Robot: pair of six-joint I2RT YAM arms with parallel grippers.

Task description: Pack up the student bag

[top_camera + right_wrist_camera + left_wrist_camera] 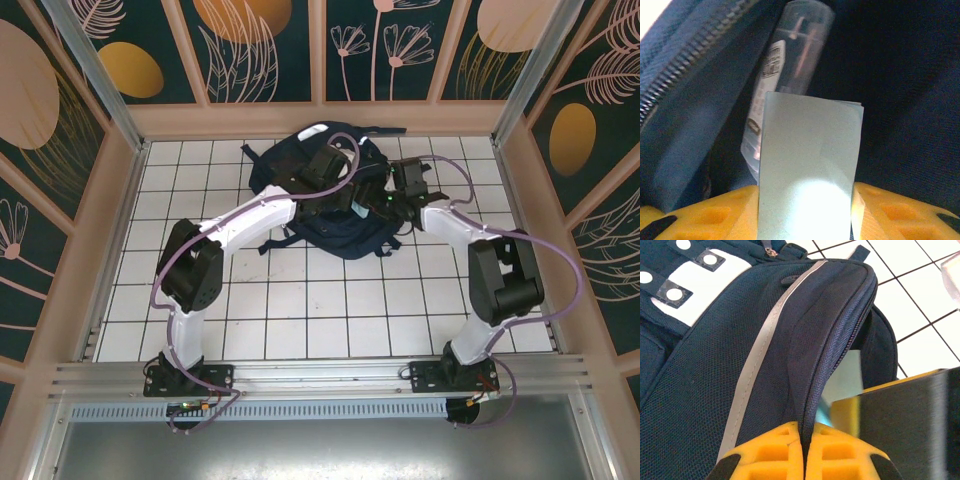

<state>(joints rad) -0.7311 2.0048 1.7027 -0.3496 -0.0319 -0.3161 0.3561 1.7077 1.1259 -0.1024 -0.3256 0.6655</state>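
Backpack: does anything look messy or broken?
Nothing stands out. The backpack has its zipper edge pinched by the left hand; the right hand opens around a pale booklet inside, beside a clear tube.

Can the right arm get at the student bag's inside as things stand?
Probably yes: the left gripper pinches the zip edge, lifting the student bag open, and the right gripper, opening around a pale booklet, is inside beside a clear tube.

Reaches out over the worktop (300, 320) with the left arm (230, 235) and the right arm (480, 250), elbows raised, wrists angled inward toward each other. Pinches the left gripper (805, 442) tight, yellow pads (770, 450) together, on the zip edge of the student bag (715, 365). Opens the right gripper (807, 210), pads part way apart, around a pale sheet (810, 150).
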